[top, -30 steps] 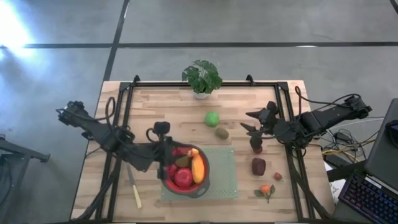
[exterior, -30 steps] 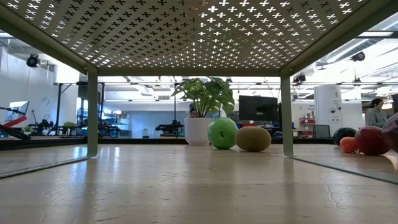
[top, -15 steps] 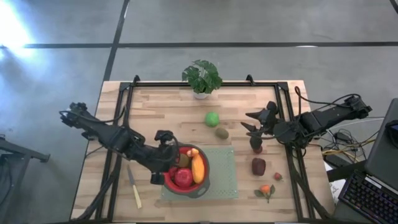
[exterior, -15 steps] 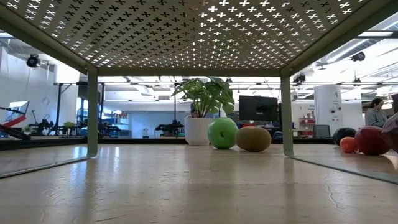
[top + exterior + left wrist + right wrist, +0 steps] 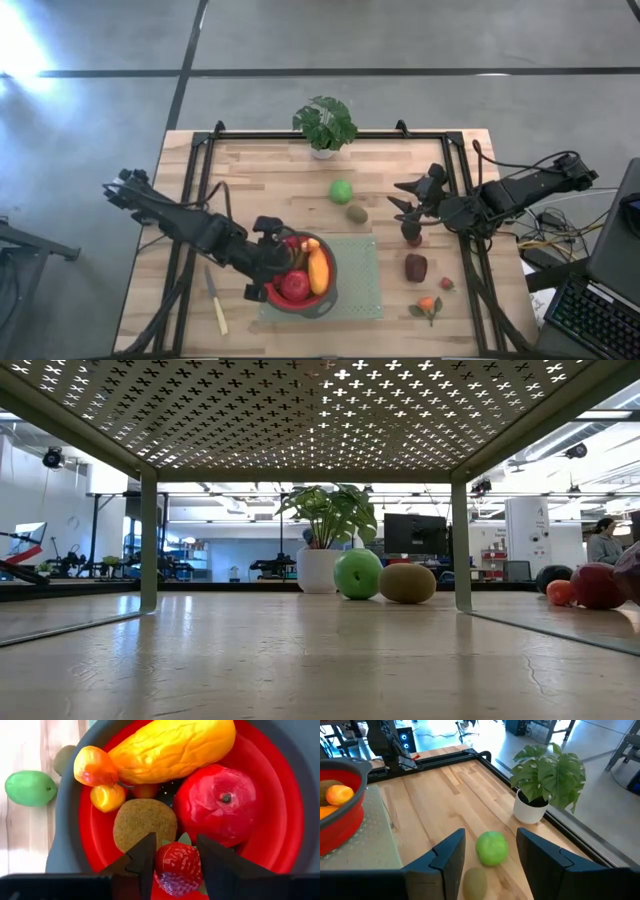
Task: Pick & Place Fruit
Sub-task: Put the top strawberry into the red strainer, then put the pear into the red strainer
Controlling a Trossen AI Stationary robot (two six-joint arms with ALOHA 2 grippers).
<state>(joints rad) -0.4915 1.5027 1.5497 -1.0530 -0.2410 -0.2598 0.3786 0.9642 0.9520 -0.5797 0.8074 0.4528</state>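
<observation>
- Over the red bowl (image 5: 280, 835), the left gripper (image 5: 175, 862) has its two dark fingers (image 5: 142, 857) narrowed on a strawberry (image 5: 177, 867), pinching it from both sides just above the bowl's contents.
- Inside that bowl lie a red apple (image 5: 217, 805), an orange elongated piece (image 5: 170, 745), a brown kiwi (image 5: 145, 822) and some small red-and-orange pieces (image 5: 95, 767).
- At the table's right side, the right gripper (image 5: 410, 205) hangs with its jaws spread apart and nothing between them; in the right wrist view a green ball (image 5: 492, 847) and a second kiwi (image 5: 475, 880) lie on the wood ahead of the fingers, untouched.
- On the table, the bowl sits on a pale green raised stand, with the green ball and kiwi side by side beyond the stand.
- To the stand's right lie a dark-red lump (image 5: 416, 267), a tiny red piece (image 5: 446, 283) and a small orange piece (image 5: 427, 304).
- A pale-handled knife (image 5: 217, 310) lies left of the bowl, and a potted plant (image 5: 324, 125) stands at the far edge.
- The wooden table (image 5: 260, 170) carries a black frame; the floor around it is grey concrete.
- Beyond the table, the low view shows an open room with monitors and a person (image 5: 604, 540) at the far right.
</observation>
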